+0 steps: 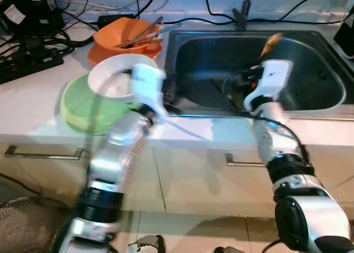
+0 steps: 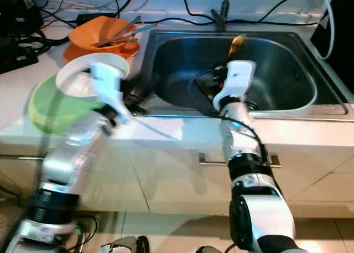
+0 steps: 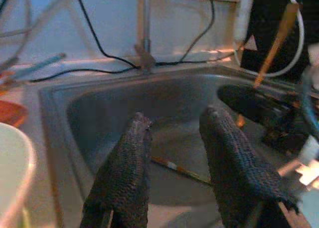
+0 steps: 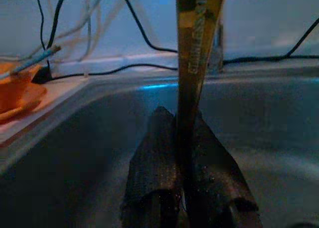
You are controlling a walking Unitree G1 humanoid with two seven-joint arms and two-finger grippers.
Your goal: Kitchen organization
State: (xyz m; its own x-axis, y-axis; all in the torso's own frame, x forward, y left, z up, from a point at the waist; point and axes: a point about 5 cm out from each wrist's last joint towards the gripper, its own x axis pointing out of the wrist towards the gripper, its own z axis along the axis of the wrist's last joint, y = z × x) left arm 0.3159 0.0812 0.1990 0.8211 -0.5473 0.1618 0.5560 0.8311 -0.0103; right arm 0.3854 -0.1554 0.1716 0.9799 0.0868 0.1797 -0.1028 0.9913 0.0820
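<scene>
My right gripper (image 4: 182, 138) hangs over the steel sink (image 1: 310, 98), shut on a brown chopstick (image 4: 194, 48). The stick stands nearly upright, its tip (image 1: 271, 44) above the basin. My left gripper (image 3: 174, 120) is open at the sink's left rim, blurred, with nothing between its fingers (image 3: 132, 158). A second chopstick (image 3: 179, 170) lies on the sink floor beyond them. On the counter to the left, an orange bowl (image 1: 124, 34) holds long utensils (image 1: 146, 33).
A white bowl (image 1: 113, 78) sits on a green plate (image 1: 74, 112) close beside my left arm. Black cables and a power strip (image 1: 27, 62) crowd the back left of the counter. The faucet base (image 1: 240, 20) stands behind the sink. Drawer handles (image 1: 41, 152) run below the counter edge.
</scene>
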